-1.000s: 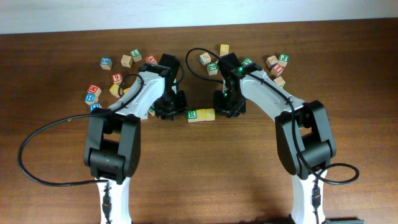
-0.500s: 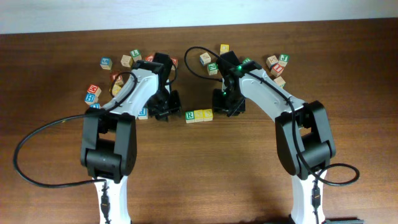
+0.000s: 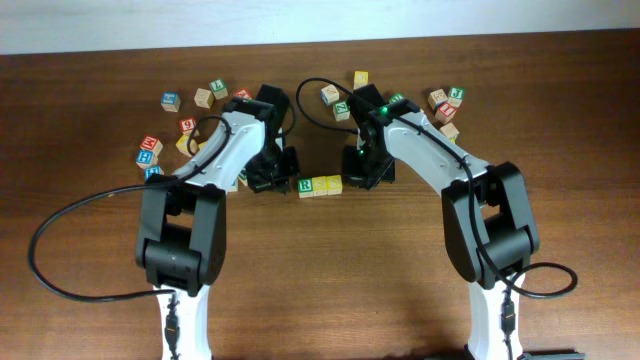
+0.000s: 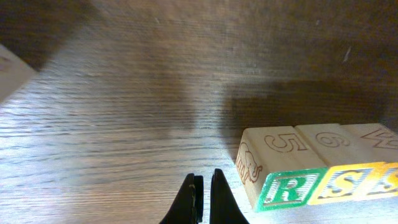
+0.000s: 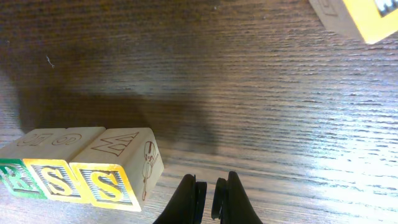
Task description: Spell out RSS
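Three cubes stand touching in a row on the wooden table: the green-bordered R cube (image 3: 307, 186) (image 4: 285, 188) (image 5: 9, 177), then a yellow S cube (image 3: 321, 185) (image 4: 346, 183) (image 5: 55, 181), then another yellow S cube (image 3: 334, 184) (image 4: 389, 179) (image 5: 107, 183). My left gripper (image 3: 277, 180) (image 4: 204, 178) sits just left of the R cube, shut and empty. Just right of the last S is my right gripper (image 3: 358, 177) (image 5: 211, 182), jaws drawn together with nothing between them.
Loose letter cubes lie behind both arms: a left group (image 3: 171, 101) (image 3: 148, 150) and a right group (image 3: 330, 95) (image 3: 455, 95). A yellow-faced cube (image 5: 367, 15) shows at the right wrist view's top corner. A pale cube's corner (image 4: 9, 68) shows at left.
Both grippers have gone from partly open to shut. The right gripper is still at the row's right end, and all three cubes show. The left arm swung out and came back.
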`<action>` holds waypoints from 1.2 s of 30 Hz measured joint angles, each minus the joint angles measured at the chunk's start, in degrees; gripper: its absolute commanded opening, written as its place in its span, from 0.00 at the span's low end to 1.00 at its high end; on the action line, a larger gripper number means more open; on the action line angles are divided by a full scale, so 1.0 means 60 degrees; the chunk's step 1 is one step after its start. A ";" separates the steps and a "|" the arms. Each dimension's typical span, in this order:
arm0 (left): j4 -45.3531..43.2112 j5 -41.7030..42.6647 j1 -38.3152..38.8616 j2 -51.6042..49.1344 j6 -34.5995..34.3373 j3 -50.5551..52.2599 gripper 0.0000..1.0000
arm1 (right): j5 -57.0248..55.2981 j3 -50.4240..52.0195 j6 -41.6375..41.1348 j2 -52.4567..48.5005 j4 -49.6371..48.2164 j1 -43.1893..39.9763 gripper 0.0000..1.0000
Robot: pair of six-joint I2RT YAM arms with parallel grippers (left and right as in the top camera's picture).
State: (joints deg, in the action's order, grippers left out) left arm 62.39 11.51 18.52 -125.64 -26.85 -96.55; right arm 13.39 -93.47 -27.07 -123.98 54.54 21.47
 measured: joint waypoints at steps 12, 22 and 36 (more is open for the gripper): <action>-0.0401 0.0000 0.0284 -0.0004 -0.0004 0.0120 0.00 | 0.0146 0.0007 0.0000 0.0000 -0.0284 0.0441 0.04; -0.0517 0.0000 0.0284 0.0000 -0.0004 0.0120 0.00 | 0.0146 0.0007 -0.0004 0.0000 -0.0273 0.0437 0.04; -0.0135 -0.0390 0.0131 0.0000 -0.0076 0.0124 0.43 | -0.0495 -0.0430 0.0135 0.0000 0.0404 0.0393 0.24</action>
State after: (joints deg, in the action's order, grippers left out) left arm 61.58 9.17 19.31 -125.64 -27.31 -95.81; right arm 10.41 -96.05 -26.26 -123.98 56.97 23.83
